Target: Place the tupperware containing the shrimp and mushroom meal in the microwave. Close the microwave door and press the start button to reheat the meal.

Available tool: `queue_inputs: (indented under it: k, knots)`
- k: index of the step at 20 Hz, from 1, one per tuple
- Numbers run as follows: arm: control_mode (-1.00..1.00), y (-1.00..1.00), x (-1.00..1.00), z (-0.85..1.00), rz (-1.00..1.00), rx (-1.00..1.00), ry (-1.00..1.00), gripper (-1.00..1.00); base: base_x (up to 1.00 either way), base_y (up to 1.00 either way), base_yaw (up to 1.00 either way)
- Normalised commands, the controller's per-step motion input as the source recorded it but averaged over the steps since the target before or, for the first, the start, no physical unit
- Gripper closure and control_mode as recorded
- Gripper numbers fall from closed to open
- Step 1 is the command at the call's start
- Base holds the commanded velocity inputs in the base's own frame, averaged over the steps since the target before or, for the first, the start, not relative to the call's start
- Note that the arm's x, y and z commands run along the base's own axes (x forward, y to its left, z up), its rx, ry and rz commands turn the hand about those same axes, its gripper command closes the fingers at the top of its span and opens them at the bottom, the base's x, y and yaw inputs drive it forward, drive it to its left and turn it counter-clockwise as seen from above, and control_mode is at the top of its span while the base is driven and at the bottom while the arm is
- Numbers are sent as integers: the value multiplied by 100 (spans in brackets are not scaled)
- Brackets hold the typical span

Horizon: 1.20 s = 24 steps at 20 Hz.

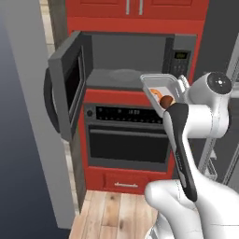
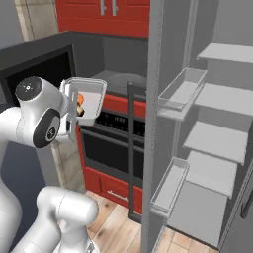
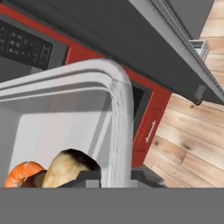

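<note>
- The gripper (image 1: 173, 95) is closed on the near rim of the tupperware (image 1: 156, 85); in the hand view the rim (image 3: 120, 122) runs down between the dark fingertips (image 3: 83, 179), so the hold is on the edge alone, not under the tray.
- The tupperware hangs in the air just in front of the right part of the microwave (image 1: 135, 60) opening, near the keypad panel (image 1: 181, 60), and it is visibly tilted.
- The shrimp and mushroom meal (image 1: 164, 98) has gathered at the low, gripper end of the tray: an orange piece (image 3: 24, 173) and a brown lump (image 3: 70, 166) lie against the rim. My judgement: level the tray before moving on, or the food may slide out.
- The microwave door (image 1: 70, 88) stands swung open to the left, and the cavity floor (image 1: 119, 77) is bare, so the way in looks free.
- The step in hand is carrying the tray inside. I would shift it left towards the middle of the opening, away from the keypad side, then go forward low over the floor.
- Set it down flat and far enough in that the door can shut past it; release only once it rests on the floor.
- The oven (image 1: 128, 135) below and the open fridge door (image 2: 153, 123) to the right crowd the arm, so keep its swing small.
</note>
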Motion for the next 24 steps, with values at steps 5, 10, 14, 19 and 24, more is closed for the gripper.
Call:
queue_inputs:
  k: [5,10,14,19,24]
  knots:
    - [100,0,0,0,0,0,0,100,59,42,-26]
    - [100,0,0,0,0,0,0,100,60,45,-22]
    - [100,0,0,0,0,0,0,100,58,43,-21]
    - [100,0,0,0,0,0,0,100,46,26,-19]
    - [100,0,0,0,0,0,0,100,35,4,-16]
